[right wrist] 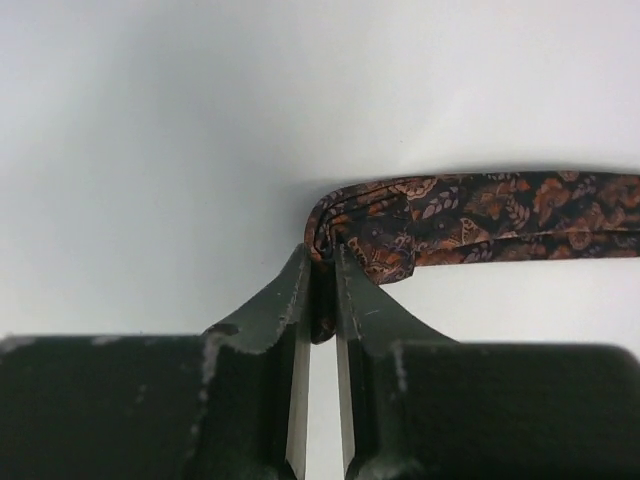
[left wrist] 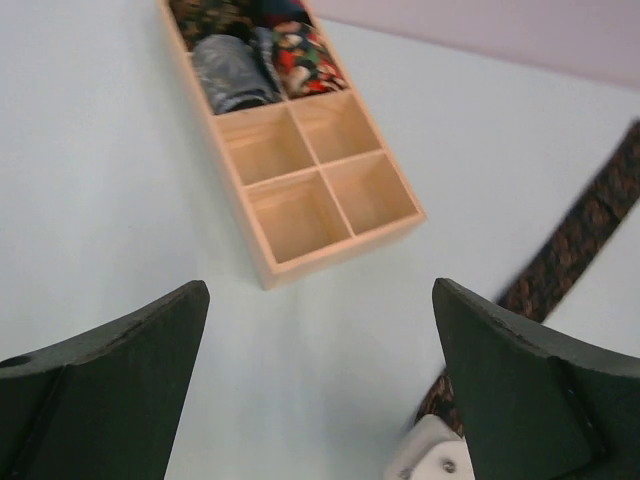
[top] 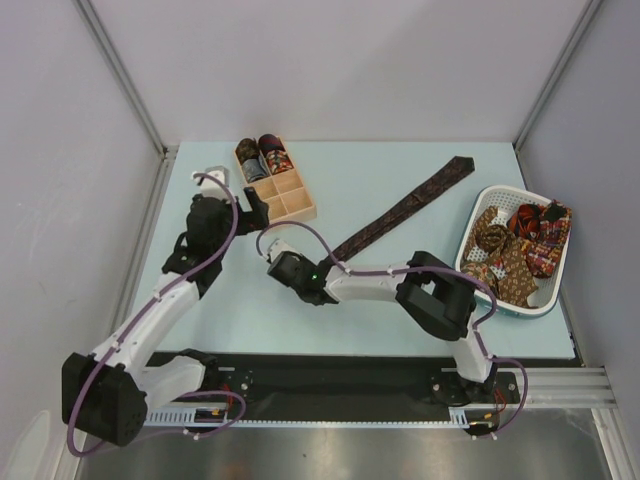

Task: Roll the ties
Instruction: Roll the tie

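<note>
Our right gripper [right wrist: 321,265] clenches the folded near end of the maroon tie [right wrist: 480,215], which runs far-right from it; our left gripper [left wrist: 320,295] gapes wide.

The left arm [top: 160,310] stretched toward the far left, left gripper [left wrist: 320,305] spread wide. The right arm [top: 370,285] folded leftward, right gripper [right wrist: 322,268] pinched on a tie [right wrist: 480,215].

A dark tie [top: 410,205] lies diagonally across the counter [top: 235,312]; wooden box [top: 290,200] near its far-left corner, white basket [top: 467,242] at its right edge.
</note>
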`<act>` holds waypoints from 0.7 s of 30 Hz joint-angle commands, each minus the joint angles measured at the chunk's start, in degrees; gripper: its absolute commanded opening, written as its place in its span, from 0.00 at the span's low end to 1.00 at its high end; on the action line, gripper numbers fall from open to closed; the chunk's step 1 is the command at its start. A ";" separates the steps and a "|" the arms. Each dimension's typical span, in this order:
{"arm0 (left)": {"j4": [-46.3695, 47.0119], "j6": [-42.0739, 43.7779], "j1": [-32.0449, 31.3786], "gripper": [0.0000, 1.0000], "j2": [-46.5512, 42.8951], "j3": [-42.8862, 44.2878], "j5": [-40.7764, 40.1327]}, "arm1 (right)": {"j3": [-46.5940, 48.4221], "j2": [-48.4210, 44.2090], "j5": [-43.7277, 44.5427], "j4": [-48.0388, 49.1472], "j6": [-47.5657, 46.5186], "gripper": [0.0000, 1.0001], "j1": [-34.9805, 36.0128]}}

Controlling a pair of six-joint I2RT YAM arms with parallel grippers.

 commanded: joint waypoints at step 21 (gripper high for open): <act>-2.00 -1.01 0.25 1.00 13.45 4.03 10.17 | -7.96 -9.45 -61.68 13.13 18.34 0.00 -26.02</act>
